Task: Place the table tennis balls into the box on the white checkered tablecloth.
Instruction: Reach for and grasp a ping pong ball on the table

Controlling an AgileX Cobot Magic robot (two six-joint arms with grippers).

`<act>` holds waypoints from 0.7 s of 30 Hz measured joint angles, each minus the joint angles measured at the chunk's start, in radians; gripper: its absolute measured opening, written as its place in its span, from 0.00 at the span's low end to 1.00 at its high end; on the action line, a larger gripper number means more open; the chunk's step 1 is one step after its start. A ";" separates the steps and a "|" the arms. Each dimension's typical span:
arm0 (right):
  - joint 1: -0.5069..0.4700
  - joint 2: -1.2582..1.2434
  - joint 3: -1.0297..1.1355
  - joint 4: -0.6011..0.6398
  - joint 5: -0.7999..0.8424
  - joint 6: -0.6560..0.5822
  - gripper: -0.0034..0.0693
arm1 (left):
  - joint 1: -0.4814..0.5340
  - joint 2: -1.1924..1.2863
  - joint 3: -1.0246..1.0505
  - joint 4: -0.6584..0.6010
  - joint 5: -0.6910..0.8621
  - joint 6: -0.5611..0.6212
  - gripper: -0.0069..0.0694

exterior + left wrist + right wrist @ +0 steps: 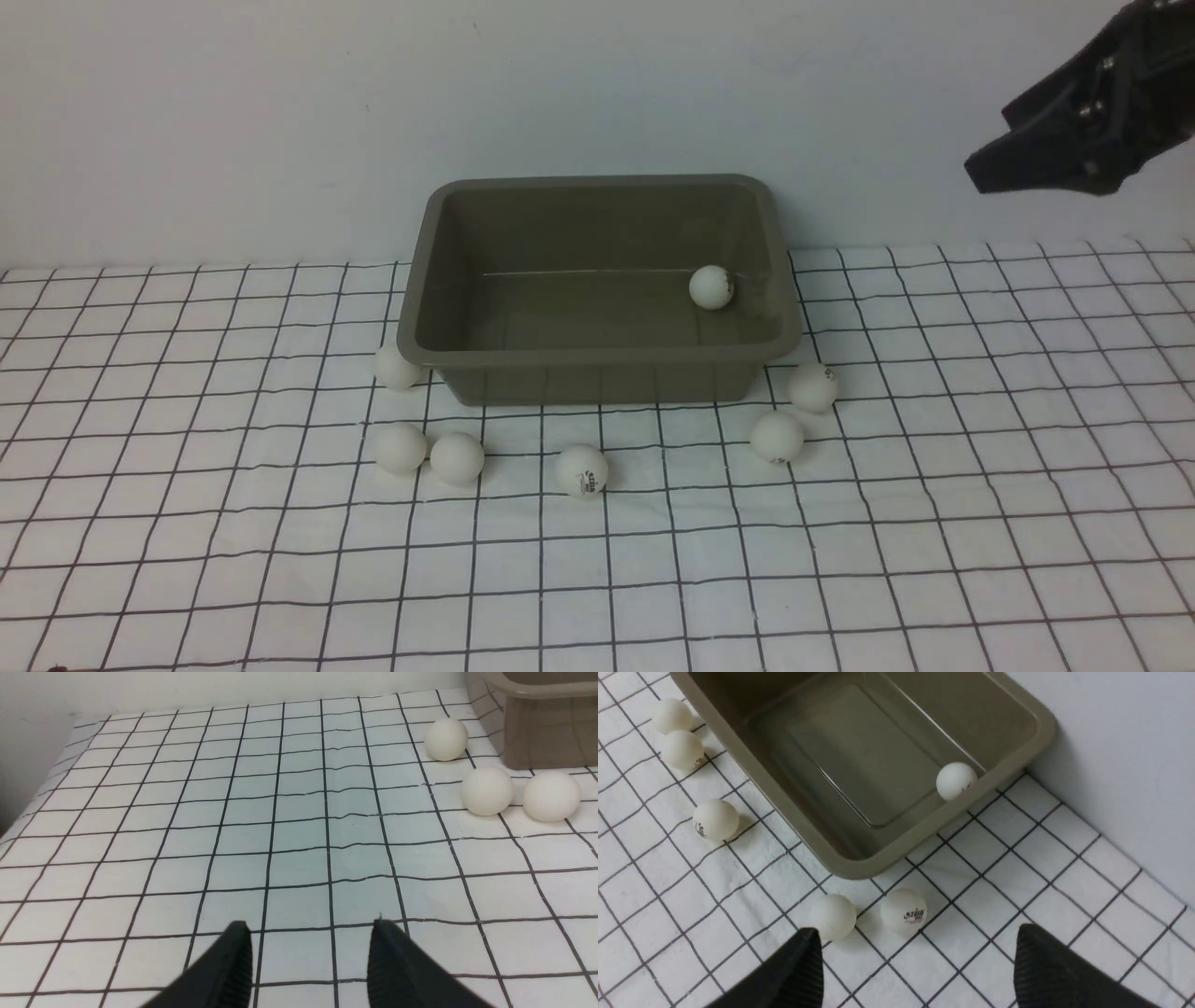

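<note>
The box [597, 373] stands toward the back of the white checkered tablecloth [934, 523], close to a plain white wall [280, 112]. One stowed ball [710, 287] lies inside it, at the far right corner of its floor.

The other six table tennis balls lie out on the cloth around the box's near side. A corner ball [397, 367] sits at the near left corner, tucked partly under the flared rim. In front of it lie a left twin [401, 447] and a right twin [456, 457], touching or nearly so. A logo ball [582, 469], print facing the front camera, rests alone before the middle of the box. At the right, a front ball [777, 437] and a rear ball [813, 386] lie near each other – the rear one just beside the box's near right corner.

The right tool [919, 931] hangs raised, off to the right of the box and near the wall. Its jaws stand wide apart with nothing in them; its wrist view shows the two right-hand balls on the cloth below and the box beyond.

The left tool [310, 926] is low over bare cloth, well to the left of the box. Its jaws are parted and hold nothing – the corner ball and the twins lie ahead of it.

The cloth is white with thin black grid lines, slightly wrinkled.
</note>
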 joint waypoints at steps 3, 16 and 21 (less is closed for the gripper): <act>0.000 -0.012 0.063 -0.039 0.000 0.030 0.73 | 0.000 0.000 0.000 0.000 0.000 0.000 0.50; 0.000 0.037 0.336 0.184 -0.265 -0.168 0.73 | 0.000 0.000 0.000 0.000 0.000 0.000 0.50; 0.013 0.131 0.338 0.266 -0.366 -0.162 0.73 | 0.000 0.000 0.000 0.000 0.000 0.000 0.50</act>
